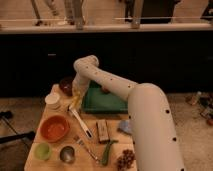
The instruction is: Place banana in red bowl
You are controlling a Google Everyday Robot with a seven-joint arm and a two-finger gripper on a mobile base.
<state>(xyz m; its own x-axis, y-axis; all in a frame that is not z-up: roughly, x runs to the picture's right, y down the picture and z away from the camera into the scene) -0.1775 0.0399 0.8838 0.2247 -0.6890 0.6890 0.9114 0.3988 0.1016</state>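
The banana [75, 103] is pale yellow and hangs from my gripper [76, 97], just left of the green tray and above the table. The gripper is shut on it. The red bowl [54, 128] is wide and orange-red. It stands on the table's left side, in front of and a little left of the gripper. My white arm runs from the lower right up over the tray and bends down to the gripper.
A green tray [102, 102] holds an orange fruit [106, 90]. A maroon bowl [65, 85] and a white cup [52, 100] stand at the back left. Nearer the front are a white utensil [80, 122], a brown block [102, 131], a green cup [43, 150], a metal cup [67, 153], a cucumber [107, 151] and grapes [126, 159].
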